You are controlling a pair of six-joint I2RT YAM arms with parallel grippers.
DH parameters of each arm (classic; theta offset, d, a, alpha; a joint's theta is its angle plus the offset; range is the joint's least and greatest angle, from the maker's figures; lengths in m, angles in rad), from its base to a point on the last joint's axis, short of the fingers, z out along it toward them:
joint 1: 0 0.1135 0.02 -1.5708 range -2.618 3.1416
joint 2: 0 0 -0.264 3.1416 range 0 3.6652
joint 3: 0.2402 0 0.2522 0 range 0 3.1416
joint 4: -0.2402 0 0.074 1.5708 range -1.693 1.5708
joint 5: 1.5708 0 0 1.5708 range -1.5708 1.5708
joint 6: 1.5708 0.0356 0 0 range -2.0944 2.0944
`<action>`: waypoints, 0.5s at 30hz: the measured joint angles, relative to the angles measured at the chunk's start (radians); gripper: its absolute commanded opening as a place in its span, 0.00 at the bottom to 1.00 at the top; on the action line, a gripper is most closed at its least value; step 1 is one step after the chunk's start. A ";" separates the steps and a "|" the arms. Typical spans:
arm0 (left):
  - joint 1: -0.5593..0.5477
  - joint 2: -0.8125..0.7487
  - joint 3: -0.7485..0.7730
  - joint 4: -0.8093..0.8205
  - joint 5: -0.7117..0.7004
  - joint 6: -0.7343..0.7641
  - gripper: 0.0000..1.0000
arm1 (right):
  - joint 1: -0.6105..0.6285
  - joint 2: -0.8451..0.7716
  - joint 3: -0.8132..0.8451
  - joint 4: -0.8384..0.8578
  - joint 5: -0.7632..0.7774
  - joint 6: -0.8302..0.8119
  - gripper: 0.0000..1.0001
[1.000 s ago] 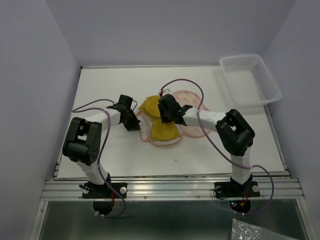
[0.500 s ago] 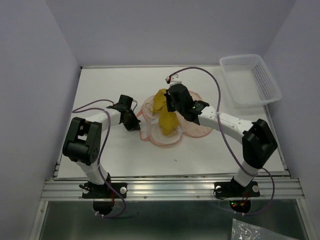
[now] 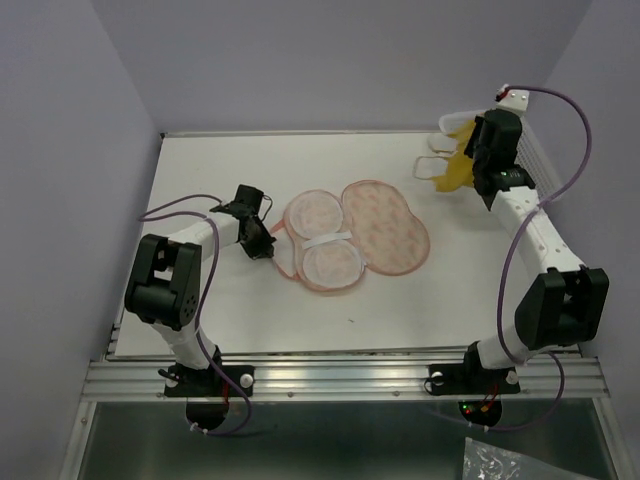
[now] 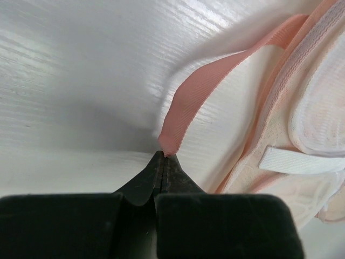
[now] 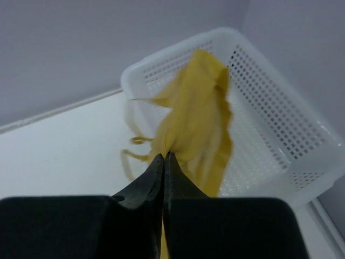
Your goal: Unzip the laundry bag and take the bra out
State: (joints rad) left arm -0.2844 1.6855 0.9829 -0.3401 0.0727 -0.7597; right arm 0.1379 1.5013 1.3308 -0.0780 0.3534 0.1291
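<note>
The laundry bag lies spread open and flat in the middle of the table, cream mesh with pink edging. My left gripper is shut on its pink loop at the bag's left end; the bag's edge shows in the left wrist view. My right gripper is shut on the yellow bra and holds it in the air at the back right, over the near end of the white basket. In the right wrist view the bra hangs from the fingertips over the basket.
The white plastic lattice basket stands at the back right corner of the table; it takes up the right part of the right wrist view. Purple cables loop off both arms. Walls stand close on both sides.
My right arm has lifted the bra out of the bag and swung it right and back to the basket. The bag now lies flat and empty. The left gripper has kept its hold.
</note>
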 measured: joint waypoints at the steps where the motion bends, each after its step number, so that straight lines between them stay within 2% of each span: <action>1: 0.004 0.000 0.002 -0.001 -0.001 0.002 0.00 | -0.059 0.007 0.025 0.000 0.018 -0.007 0.01; 10: 0.014 0.004 0.017 -0.014 -0.004 0.024 0.00 | -0.179 0.169 0.257 0.076 0.138 -0.063 0.01; 15: 0.014 0.017 0.050 -0.023 -0.005 0.031 0.00 | -0.216 0.293 0.278 0.092 0.182 -0.062 0.01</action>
State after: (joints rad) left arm -0.2703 1.7027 1.0332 -0.3634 0.0681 -0.7288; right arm -0.0780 1.7947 1.6085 0.0139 0.5354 0.0669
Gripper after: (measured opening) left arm 0.044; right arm 0.023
